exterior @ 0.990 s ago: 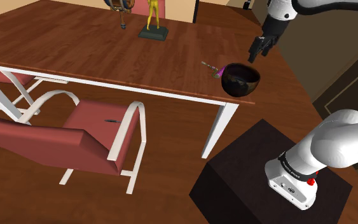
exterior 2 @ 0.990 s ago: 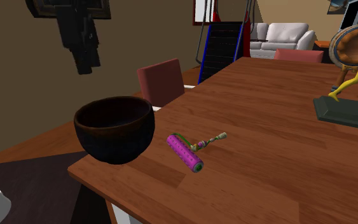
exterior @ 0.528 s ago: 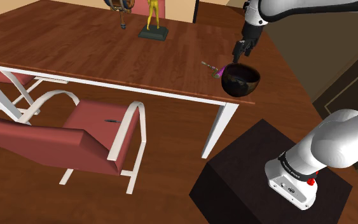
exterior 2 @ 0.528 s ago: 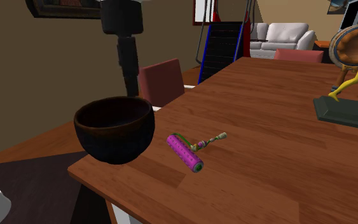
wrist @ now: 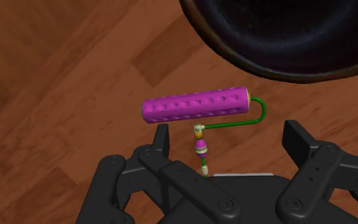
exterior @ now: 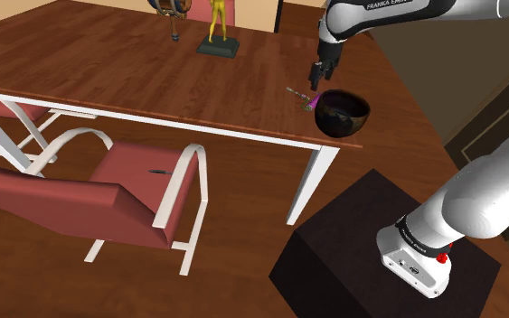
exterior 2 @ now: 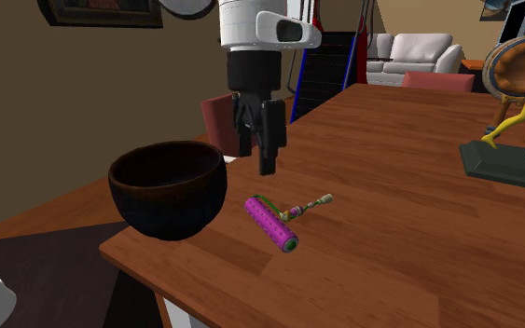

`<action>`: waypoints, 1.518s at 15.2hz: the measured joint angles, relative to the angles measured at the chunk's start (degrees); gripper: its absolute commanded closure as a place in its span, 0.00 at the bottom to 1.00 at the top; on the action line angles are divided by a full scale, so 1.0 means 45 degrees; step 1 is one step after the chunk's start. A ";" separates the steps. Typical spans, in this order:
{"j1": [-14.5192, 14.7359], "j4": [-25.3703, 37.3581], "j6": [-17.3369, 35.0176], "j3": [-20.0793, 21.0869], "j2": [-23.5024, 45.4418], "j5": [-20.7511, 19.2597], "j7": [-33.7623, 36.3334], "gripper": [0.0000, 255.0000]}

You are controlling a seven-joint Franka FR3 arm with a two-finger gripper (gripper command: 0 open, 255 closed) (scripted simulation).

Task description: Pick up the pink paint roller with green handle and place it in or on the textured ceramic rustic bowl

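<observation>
A magenta, dimpled paint roller (exterior 2: 271, 222) with a thin green wire frame lies flat on the brown wooden table (exterior 2: 419, 242), just beside the dark, round bowl (exterior 2: 169, 191) on the second exterior view's right, near the table's corner. The black two-finger gripper (exterior 2: 258, 154) hangs above it, pointing down, fingers spread and holding nothing. The beaded, seemingly greenish handle lies below, between them. The white arm (exterior: 397, 14) arches over from its dark box stand (exterior: 352, 244).
</observation>
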 measured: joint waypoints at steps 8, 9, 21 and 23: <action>-0.0130 0.2845 0.0417 0.0012 0.3608 0.0088 -0.1003 0.00; -0.0137 0.2789 0.0545 0.0011 0.3689 0.0084 -0.1007 0.00; -0.0209 0.2341 0.1389 -0.0013 0.4075 0.0078 -0.1016 1.00; -0.0209 0.2339 0.1391 -0.0013 0.4076 0.0078 -0.1016 1.00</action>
